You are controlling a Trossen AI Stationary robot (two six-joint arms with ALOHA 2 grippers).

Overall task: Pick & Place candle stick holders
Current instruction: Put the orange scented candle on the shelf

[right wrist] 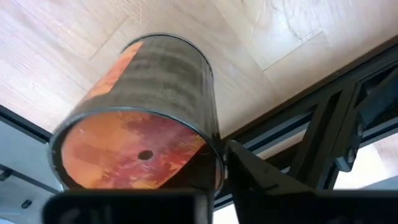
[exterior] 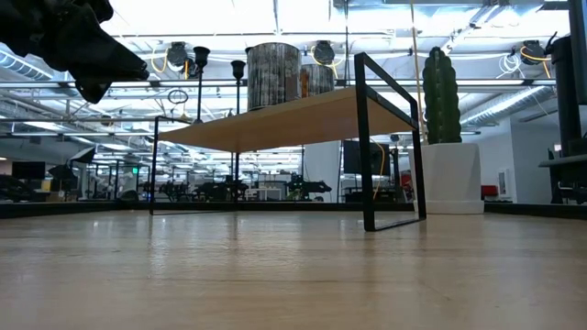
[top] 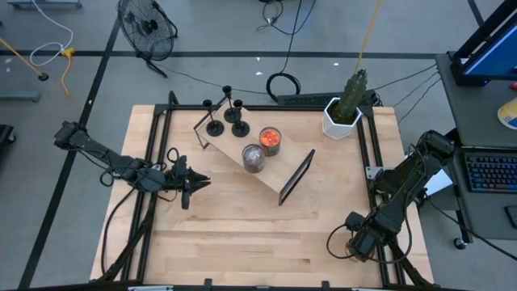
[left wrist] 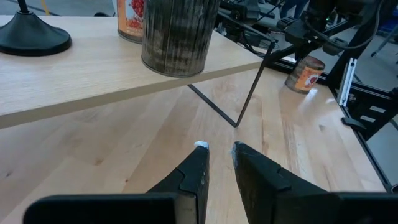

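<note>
Three black candle stick holders (top: pixel 227 119) stand on their disc bases at the far left end of a low wooden shelf (top: pixel 279 174). One base (left wrist: pixel 31 37) shows in the left wrist view. My left gripper (top: pixel 190 183) hovers left of the shelf, pointing at it, its fingers (left wrist: pixel 219 155) a narrow gap apart with nothing between them. My right gripper (top: pixel 358 242) is at the table's near right corner, pointing steeply down, shut on an orange candle jar (right wrist: pixel 143 124), which also shows as the jar (left wrist: pixel 305 73) in the left wrist view. My right gripper comes from above onto the orange jar's top rim (right wrist: pixel 214 158). One finger (right wrist: pixel 255 177) lies against the outside of the wall there. The other finger is hidden by the gripper's body. In the left wrist view the jar's bottom looks to be on the table.
A grey jar (top: pixel 253 158) and an orange jar (top: pixel 270 141) stand on the shelf's middle. A cactus in a white pot (top: pixel 342 113) is at the far right. Black frame rails (right wrist: pixel 311 124) run along the table's edges. Bare wood (top: pixel 242 234) lies near the front.
</note>
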